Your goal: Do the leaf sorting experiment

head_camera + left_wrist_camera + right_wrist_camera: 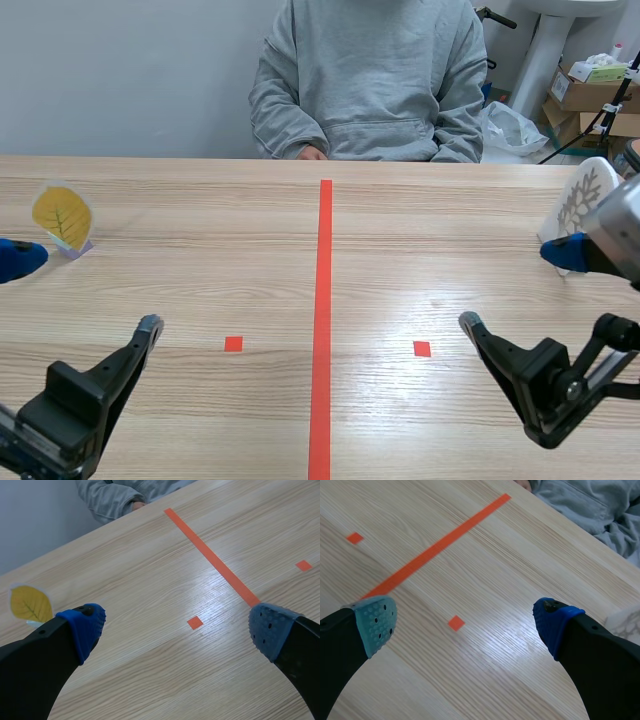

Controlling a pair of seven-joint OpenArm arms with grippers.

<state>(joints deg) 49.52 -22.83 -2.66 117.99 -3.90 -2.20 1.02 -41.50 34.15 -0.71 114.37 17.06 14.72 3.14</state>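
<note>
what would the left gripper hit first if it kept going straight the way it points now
Probably just the table, near the small orange square: the open left gripper tilts down at it. The yellow leaf stands off to one side, outside the line, though depth is hard to judge.

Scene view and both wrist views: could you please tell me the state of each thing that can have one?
Left gripper: open, holding nothing.
Right gripper: open, holding nothing.
Yellow leaf card: standing upright, untouched, clear of both grippers.
White card: standing, partly hidden behind the right arm, not gripped.
Person's hand: resting at the far edge of the table.
</note>
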